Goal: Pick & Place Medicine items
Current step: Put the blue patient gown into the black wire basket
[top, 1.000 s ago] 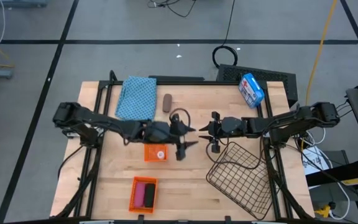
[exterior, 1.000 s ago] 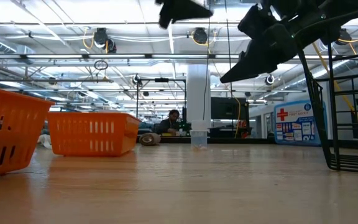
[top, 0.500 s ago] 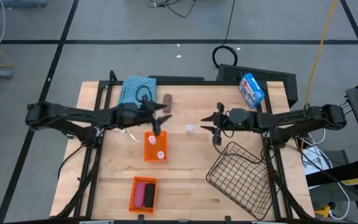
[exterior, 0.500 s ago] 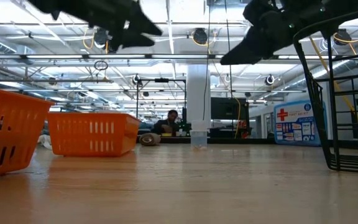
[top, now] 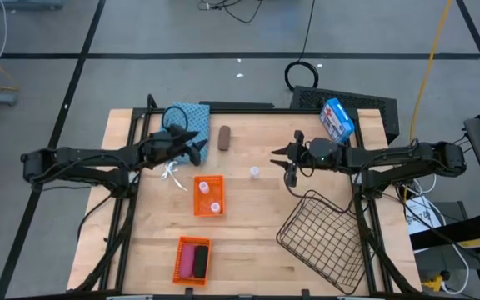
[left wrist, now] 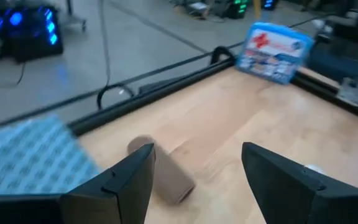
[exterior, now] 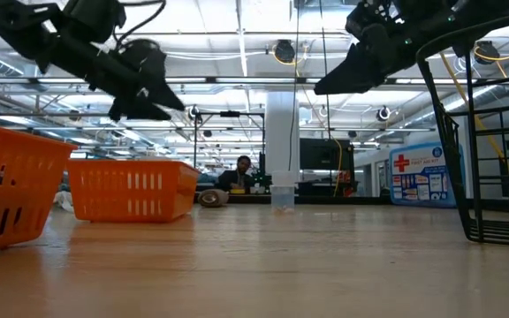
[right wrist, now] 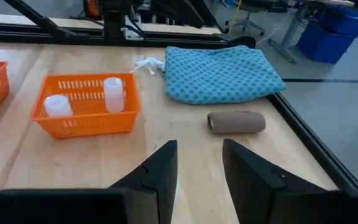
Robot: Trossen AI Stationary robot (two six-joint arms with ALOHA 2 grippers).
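Wooden table [top: 248,233] with two dark arms reaching in from either side. The left gripper [top: 197,148] hangs above the table's far left part, over the edge of the blue patterned cloth [top: 192,115] and just beside the brown cylinder [top: 224,137], which lies on its side on bare wood; its fingers [left wrist: 120,180] are spread apart and hold nothing. The right gripper [top: 287,162] hangs near the table's middle, close to the far edge of the wire basket [top: 323,229]; its fingers [right wrist: 160,165] stand a little apart, with nothing between them.

One white vial [top: 255,172] stands alone on the wood between the two grippers, nearer the right one. Two more white vials [right wrist: 113,94] stand in the small orange tray [top: 208,195] at the table's middle. The pink cylinder [top: 187,259] and the black cylinder [top: 199,261] lie side by side in a second orange tray [top: 191,259] at the near edge. A blue-and-white box with a red cross [top: 337,119] sits at the far right corner. In the low view, a person [exterior: 241,170] is seen far back in the room.
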